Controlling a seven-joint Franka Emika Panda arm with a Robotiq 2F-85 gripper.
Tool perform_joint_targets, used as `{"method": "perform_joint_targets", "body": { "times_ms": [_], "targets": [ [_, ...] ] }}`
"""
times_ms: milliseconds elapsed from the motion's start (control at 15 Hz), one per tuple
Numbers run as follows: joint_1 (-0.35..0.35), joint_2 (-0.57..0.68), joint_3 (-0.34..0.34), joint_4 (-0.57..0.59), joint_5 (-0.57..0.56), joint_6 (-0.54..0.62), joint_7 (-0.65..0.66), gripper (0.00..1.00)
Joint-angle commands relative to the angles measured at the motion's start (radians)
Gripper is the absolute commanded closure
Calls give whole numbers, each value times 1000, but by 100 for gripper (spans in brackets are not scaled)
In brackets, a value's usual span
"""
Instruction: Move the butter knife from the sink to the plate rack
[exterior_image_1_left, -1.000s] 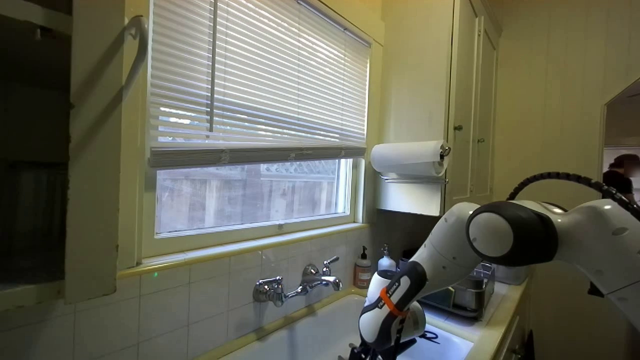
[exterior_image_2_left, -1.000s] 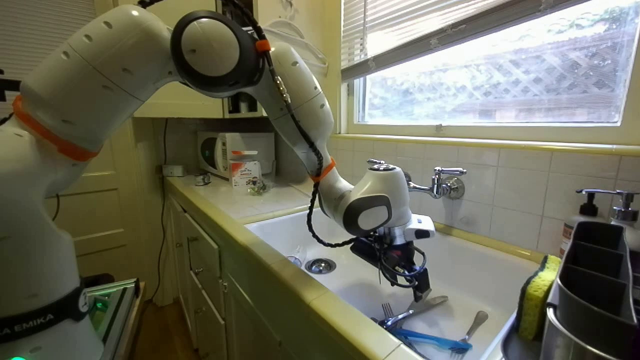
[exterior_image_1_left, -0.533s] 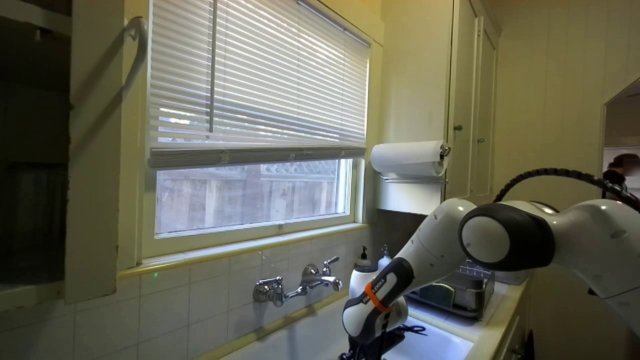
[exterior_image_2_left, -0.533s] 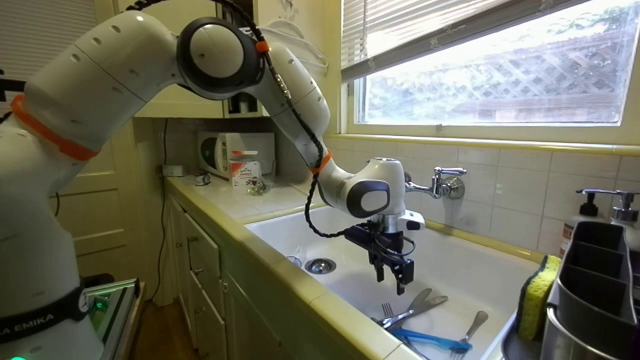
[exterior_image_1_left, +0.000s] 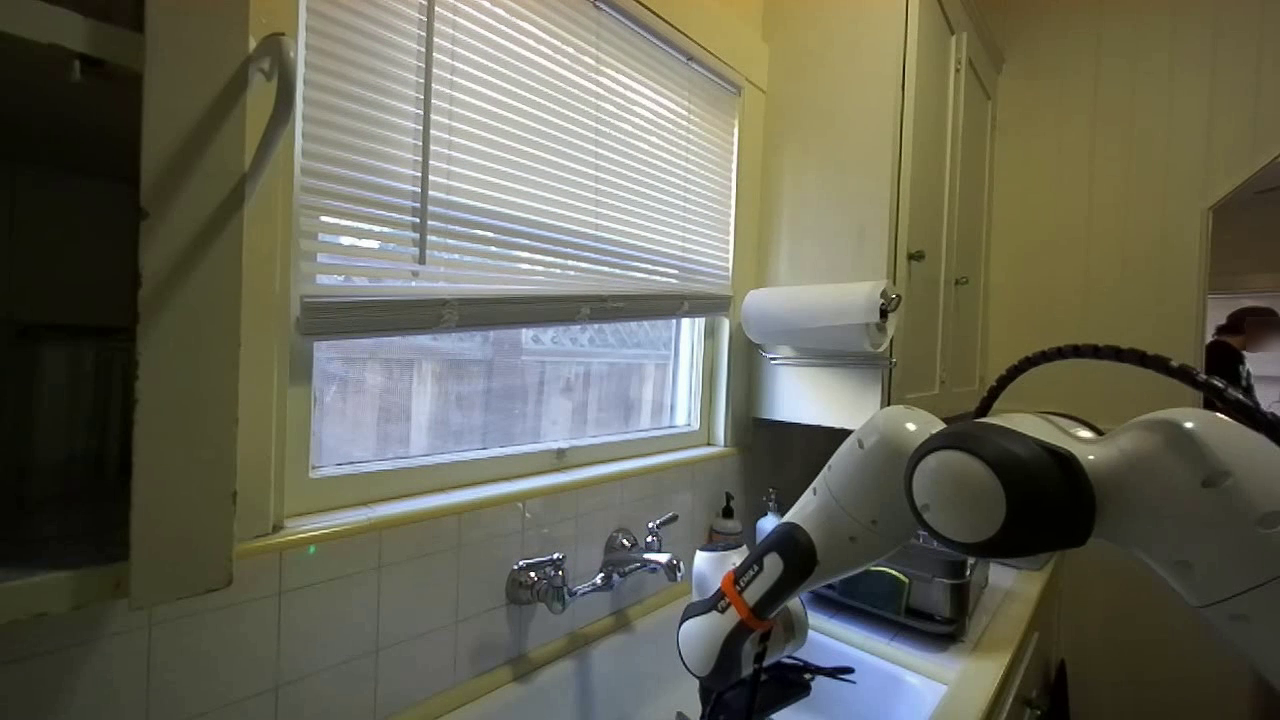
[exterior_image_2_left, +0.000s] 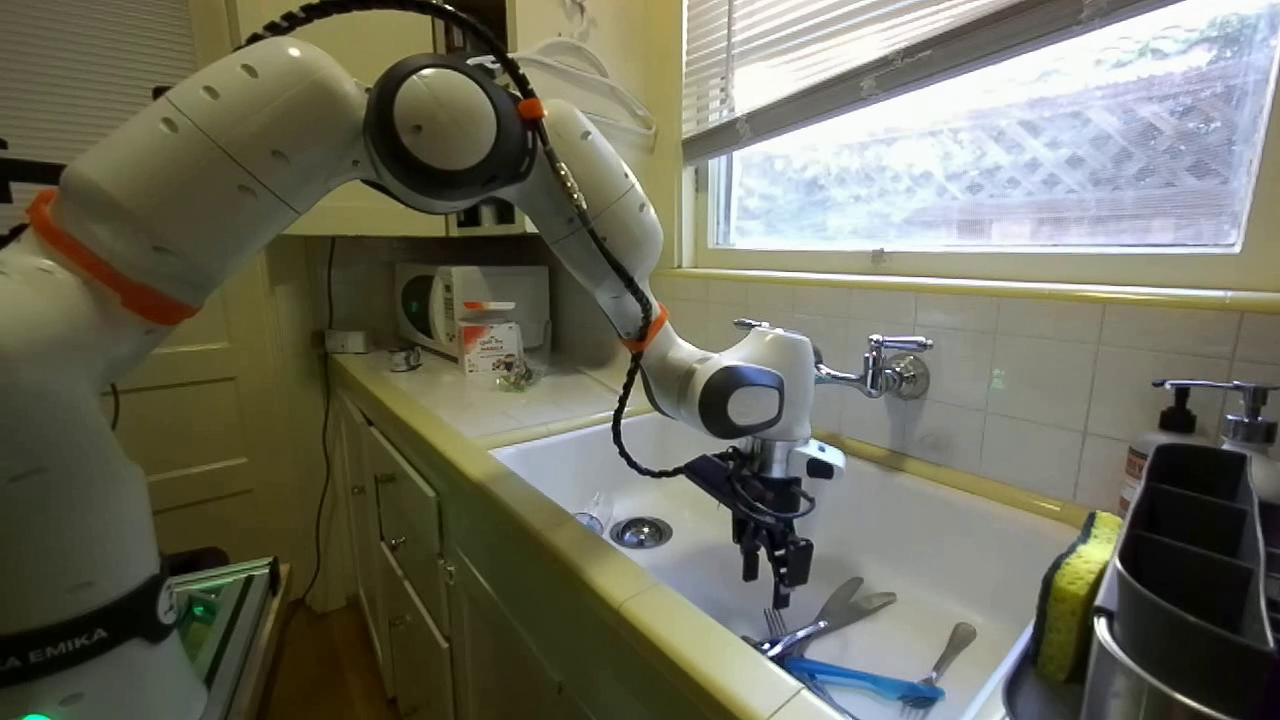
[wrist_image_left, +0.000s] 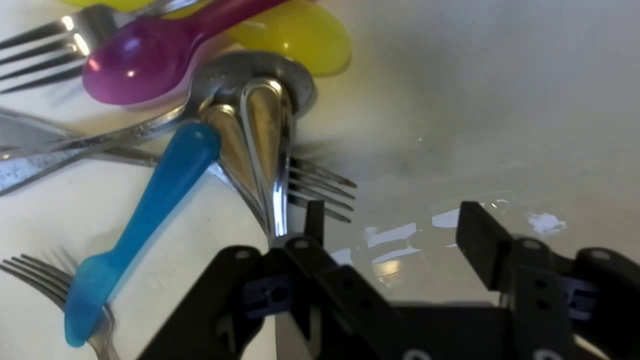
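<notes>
My gripper (exterior_image_2_left: 768, 580) is open and empty above the cream-white sink (exterior_image_2_left: 980, 530). In the wrist view, my spread gripper fingers (wrist_image_left: 392, 222) have bare basin between them. The left finger overlaps the fork tines beside two silver handles (wrist_image_left: 267, 130). Two long silver pieces with rounded ends (exterior_image_2_left: 868, 606) lie near the fingertips in an exterior view. A flat silver piece like a knife blade (wrist_image_left: 22, 172) lies at the wrist view's left edge. I cannot tell which piece is the butter knife. The dark plate rack (exterior_image_1_left: 940, 625) stands past the sink's end, partly behind the arm.
Forks, a blue utensil (wrist_image_left: 155, 200), a purple spoon (wrist_image_left: 140, 60) and a yellow one (wrist_image_left: 300, 37) crowd the cutlery pile. The tap (exterior_image_2_left: 880, 370) overhangs the basin. A sponge (exterior_image_2_left: 1075, 595) and dark divided caddy (exterior_image_2_left: 1190, 560) stand at the rack. Soap bottles (exterior_image_2_left: 1165, 440) stand behind.
My gripper has moved away from the window side and turned more upright. It stayed at about the same height above the cutlery. The cutlery looks unmoved.
</notes>
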Motion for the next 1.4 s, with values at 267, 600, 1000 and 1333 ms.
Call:
{"method": "perform_joint_targets", "body": {
  "times_ms": [267, 600, 1000, 1333],
  "targets": [
    [-51, 34, -1, 1, 52, -2, 20, 19],
    [-60, 32, -18, -3, 43, 4, 28, 0],
    [-36, 29, -74, -11, 5, 14, 64, 1],
    [-45, 39, -65, 10, 11, 16, 44, 0]
  ]
}}
